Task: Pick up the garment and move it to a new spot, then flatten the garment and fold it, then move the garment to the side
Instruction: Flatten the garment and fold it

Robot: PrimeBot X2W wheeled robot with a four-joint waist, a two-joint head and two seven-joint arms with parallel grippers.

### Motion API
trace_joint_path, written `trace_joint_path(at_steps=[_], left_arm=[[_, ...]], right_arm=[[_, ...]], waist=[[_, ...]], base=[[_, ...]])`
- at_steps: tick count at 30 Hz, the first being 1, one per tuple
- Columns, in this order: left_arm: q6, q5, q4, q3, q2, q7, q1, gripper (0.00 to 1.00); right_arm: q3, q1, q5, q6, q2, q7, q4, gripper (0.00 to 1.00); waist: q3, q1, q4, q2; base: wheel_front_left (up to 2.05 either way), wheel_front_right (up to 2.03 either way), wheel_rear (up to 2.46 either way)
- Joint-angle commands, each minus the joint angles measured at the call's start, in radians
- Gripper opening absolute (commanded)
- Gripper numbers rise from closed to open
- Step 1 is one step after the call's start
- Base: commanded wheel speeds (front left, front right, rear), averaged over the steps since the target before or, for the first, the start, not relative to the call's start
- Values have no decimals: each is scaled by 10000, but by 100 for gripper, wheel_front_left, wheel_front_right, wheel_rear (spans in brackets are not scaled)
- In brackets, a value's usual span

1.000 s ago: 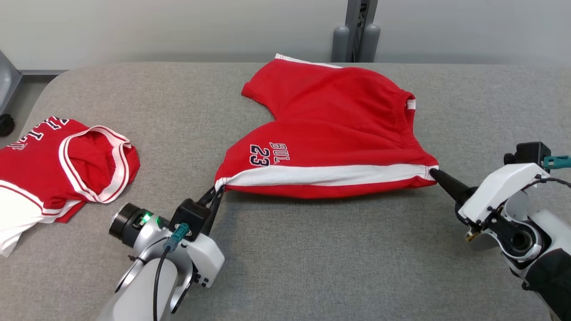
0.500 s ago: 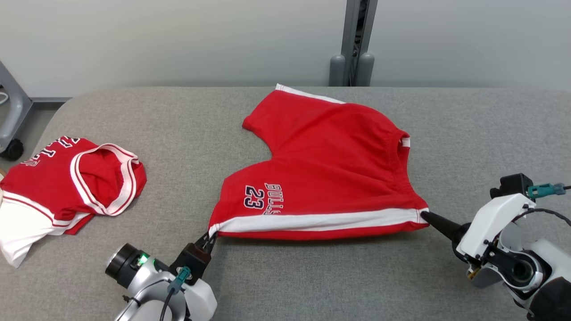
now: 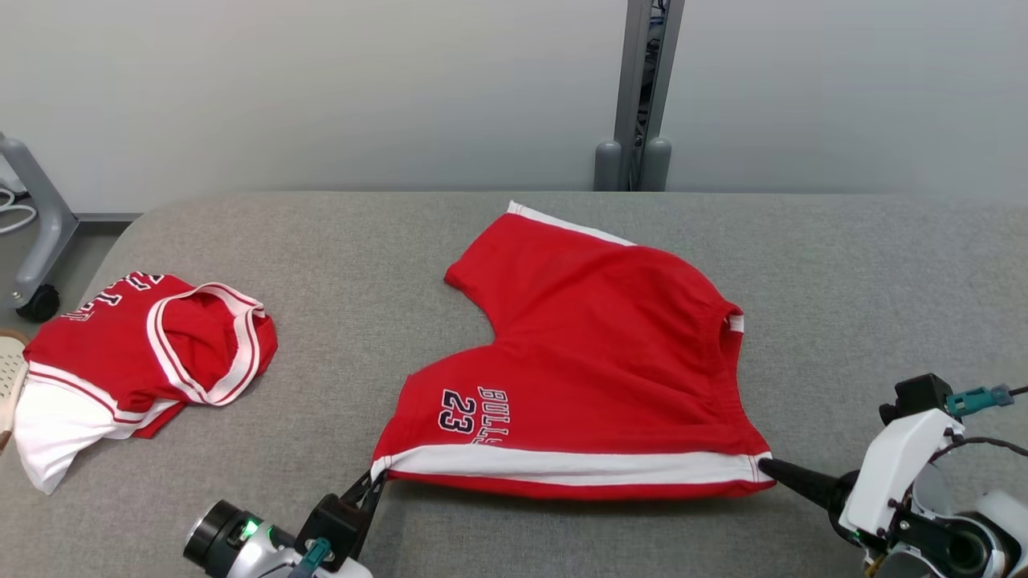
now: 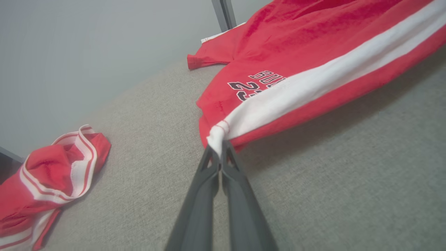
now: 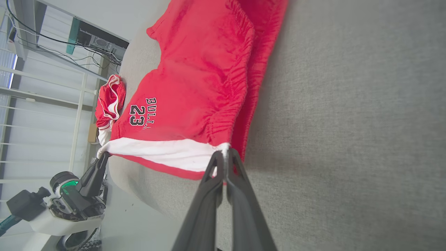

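Observation:
The garment (image 3: 598, 353) is a pair of red shorts with a white side stripe and dark "BULLS 23" lettering, spread on the grey table. My left gripper (image 3: 377, 479) is shut on the leg-hem end of the white stripe (image 4: 217, 139). My right gripper (image 3: 763, 464) is shut on the waistband end of the same stripe (image 5: 224, 148). The striped edge is stretched taut between both grippers and lifted slightly off the table (image 3: 562, 534), casting a shadow beneath. The far leg (image 3: 514, 241) lies flat toward the back. In the right wrist view the left gripper (image 5: 102, 157) appears at the lower left, pinching the hem.
A crumpled red and white jersey (image 3: 136, 353) lies at the table's left (image 4: 52, 177). A grey post (image 3: 638, 96) stands behind the table's back edge, and a wheeled stand leg (image 3: 36, 241) stands off the left corner.
The camera has tilted up, so the whole scene sits lower in the head view. Both grippers keep their hold and have drawn the stretched shorts toward the table's near edge.

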Motion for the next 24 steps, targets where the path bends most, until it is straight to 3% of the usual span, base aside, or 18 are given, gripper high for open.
trace_joint_path(at_steps=[1, 17, 24], left_arm=[[75, -97, -128, 80, 96, -8, 179, 0], [118, -47, -1805, 396, 775, -8, 1838, 0], [35, -133, -2286, 525, 753, -8, 1360, 0]], right_arm=[[-18, 191, 46, 24, -147, 74, -94, 0], [99, 1504, 289, 24, -884, 542, -1488, 0], [-93, 1209, 356, 24, -699, 533, -1724, 0]], waist=[[-50, 1, 10, -1], [-229, 1, 147, -1], [37, 1, 53, -1]], base=[[0, 0, 0], [0, 0, 0], [0, 0, 0]])
